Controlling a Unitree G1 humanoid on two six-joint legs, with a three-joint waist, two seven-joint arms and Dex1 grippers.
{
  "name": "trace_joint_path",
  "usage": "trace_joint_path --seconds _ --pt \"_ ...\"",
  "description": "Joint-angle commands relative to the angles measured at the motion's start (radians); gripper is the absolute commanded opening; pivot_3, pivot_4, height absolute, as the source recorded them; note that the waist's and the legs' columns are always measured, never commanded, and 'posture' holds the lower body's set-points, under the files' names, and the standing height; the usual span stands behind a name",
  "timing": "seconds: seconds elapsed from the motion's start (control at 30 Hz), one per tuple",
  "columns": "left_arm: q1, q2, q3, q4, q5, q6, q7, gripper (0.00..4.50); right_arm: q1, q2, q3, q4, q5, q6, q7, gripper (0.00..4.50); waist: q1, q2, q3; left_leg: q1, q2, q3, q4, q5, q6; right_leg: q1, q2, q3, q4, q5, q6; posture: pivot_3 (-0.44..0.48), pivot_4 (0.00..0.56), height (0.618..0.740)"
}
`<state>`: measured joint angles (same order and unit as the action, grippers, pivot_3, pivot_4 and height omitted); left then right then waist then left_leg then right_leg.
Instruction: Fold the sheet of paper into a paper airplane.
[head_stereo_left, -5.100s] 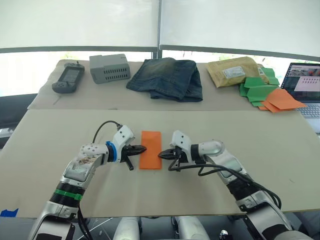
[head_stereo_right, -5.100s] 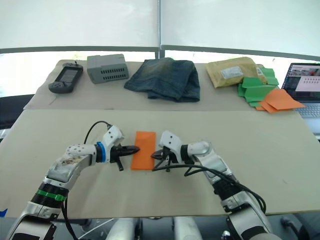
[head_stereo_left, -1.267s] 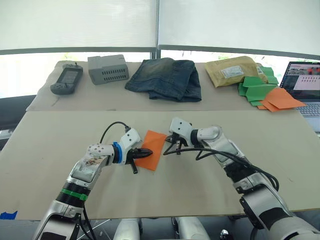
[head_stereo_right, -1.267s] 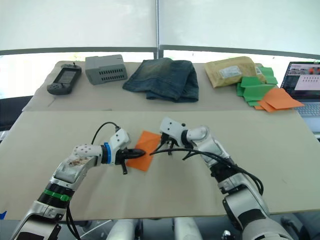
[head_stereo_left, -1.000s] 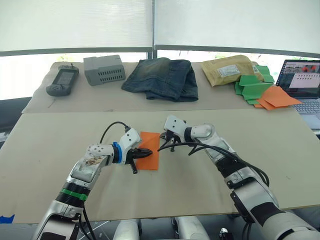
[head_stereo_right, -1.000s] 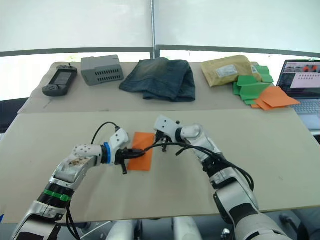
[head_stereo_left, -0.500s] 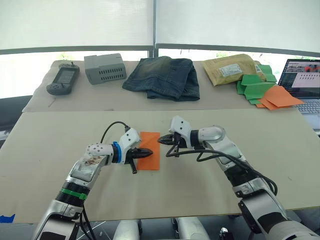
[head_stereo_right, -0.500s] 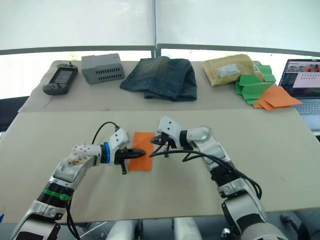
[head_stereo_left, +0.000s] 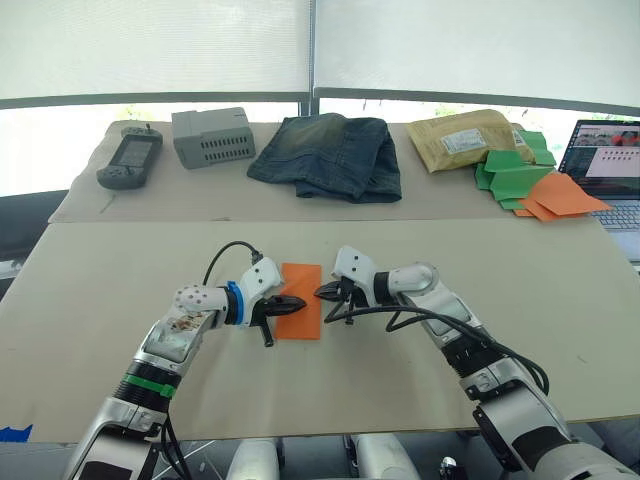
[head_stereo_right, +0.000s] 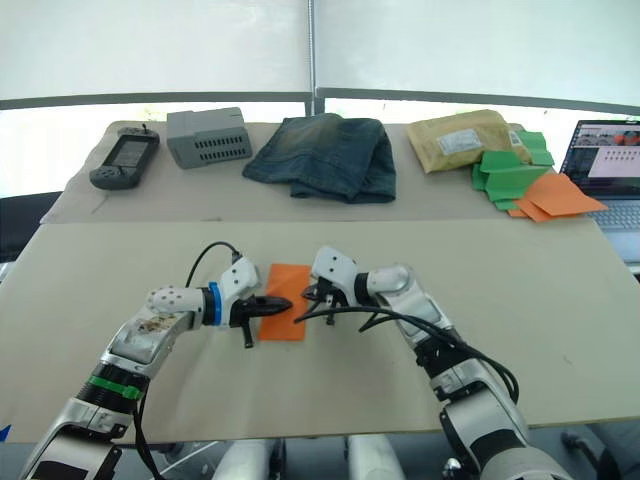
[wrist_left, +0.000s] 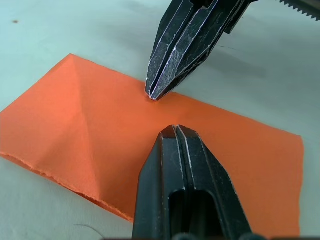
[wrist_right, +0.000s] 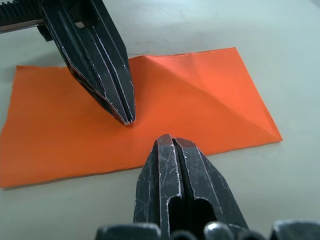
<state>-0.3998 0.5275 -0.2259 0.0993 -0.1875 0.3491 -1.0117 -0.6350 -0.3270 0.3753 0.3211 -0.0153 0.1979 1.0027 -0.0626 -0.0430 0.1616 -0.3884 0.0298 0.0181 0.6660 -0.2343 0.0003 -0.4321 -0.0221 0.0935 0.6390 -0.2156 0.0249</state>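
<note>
I see the sheet of paper (head_stereo_left: 300, 301) lying flat on the near table (head_stereo_left: 560, 330), a narrow orange rectangle folded in half, directly between my two grippers. Its long axis runs away from me, toward the far table, so each gripper meets one of its long edges side-on.

My left gripper (head_stereo_left: 296, 304) points in from the left with its two black fingers pressed together into a single wedge. The tip rests on the paper, near the middle of its width, about halfway along. It is pinching nothing; it looks to be pinning the sheet down.

My right gripper (head_stereo_left: 321, 293) points in from the right, fingers likewise pressed together, tip at the right long edge and slightly farther from me than the left tip. In the left wrist view the right gripper's tip (wrist_left: 156, 93) comes down onto the paper (wrist_left: 90, 130) a short way ahead of my own left fingers. In the right wrist view the two tips face each other across the paper's (wrist_right: 210, 110) narrow width, close but apart.

The wrist views show a diagonal crease at one end of the sheet, forming a shallow raised triangle. I cannot tell from the head view whether that is the far end or the near end.

Both arms are about equally near. I judge the next move depends on one tip holding the midline while the other works a corner across the short width.
</note>
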Motion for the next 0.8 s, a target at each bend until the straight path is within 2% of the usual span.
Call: trace_joint_path --seconds 0.03,0.3,0.57,0.8 --pt "0.000 0.018 -0.014 0.020 0.037 0.008 0.008 0.00 0.064 -0.022 0.036 -0.027 0.001 -0.032 0.056 0.01 0.001 0.000 0.000 0.000 0.000 0.000 0.000 0.000 0.000 0.000 0.000 0.000 0.000 0.000 0.000 0.000 0.150 0.728" --pt "0.024 0.021 -0.030 -0.004 0.037 0.018 0.002 0.00 0.135 -0.033 0.054 -0.116 0.014 -0.013 0.101 0.01 0.001 0.000 0.000 0.005 0.000 0.000 0.000 0.000 0.000 0.005 0.001 -0.001 -0.001 -0.001 0.000 0.000 0.150 0.728" --pt "0.038 0.017 -0.031 -0.024 0.027 0.034 0.010 0.00 0.134 -0.025 0.032 -0.103 -0.010 -0.014 0.040 0.01 0.001 0.000 0.000 0.005 0.000 -0.001 -0.001 0.000 0.000 0.006 0.000 -0.001 -0.001 -0.001 -0.001 0.000 0.150 0.728" --pt "0.033 0.029 -0.021 -0.025 0.022 0.040 0.004 0.00 0.099 -0.132 0.001 -0.205 -0.006 0.090 0.073 0.01 0.007 0.000 0.000 0.006 0.000 -0.001 0.000 0.000 0.000 0.006 0.000 -0.001 -0.001 -0.001 -0.001 0.000 0.150 0.728"
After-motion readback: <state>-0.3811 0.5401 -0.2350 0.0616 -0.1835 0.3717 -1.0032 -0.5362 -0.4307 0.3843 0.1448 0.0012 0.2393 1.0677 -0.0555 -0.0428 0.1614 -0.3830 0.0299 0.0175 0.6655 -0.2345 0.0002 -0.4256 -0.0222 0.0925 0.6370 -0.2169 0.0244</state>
